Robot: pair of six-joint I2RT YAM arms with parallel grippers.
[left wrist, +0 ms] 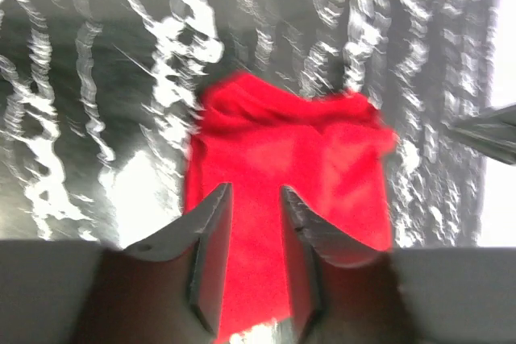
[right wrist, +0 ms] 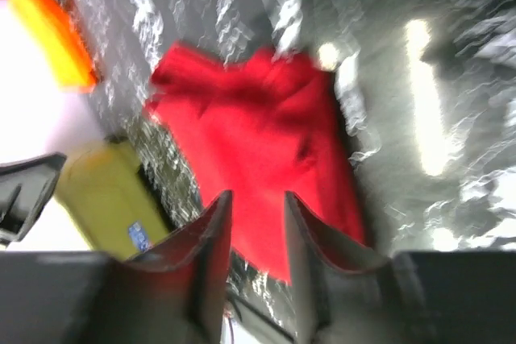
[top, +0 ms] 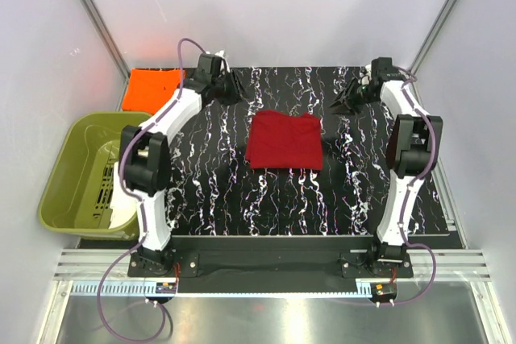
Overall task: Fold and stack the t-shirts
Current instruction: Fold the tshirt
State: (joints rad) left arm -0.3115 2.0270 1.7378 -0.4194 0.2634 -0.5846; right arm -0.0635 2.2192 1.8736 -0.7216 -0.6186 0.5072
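Observation:
A dark crimson t-shirt lies folded into a rough square in the middle of the black marbled mat. It shows bright red in the left wrist view and in the right wrist view. An orange t-shirt lies folded at the back left, on the mat's corner; its edge appears in the right wrist view. My left gripper hovers at the back left of the red shirt, jaws apart and empty. My right gripper hovers at its back right, jaws apart and empty.
An olive-green tub stands on the left part of the mat, beside the left arm. White walls with metal rails enclose the table. The mat's near edge runs in front of the arm bases.

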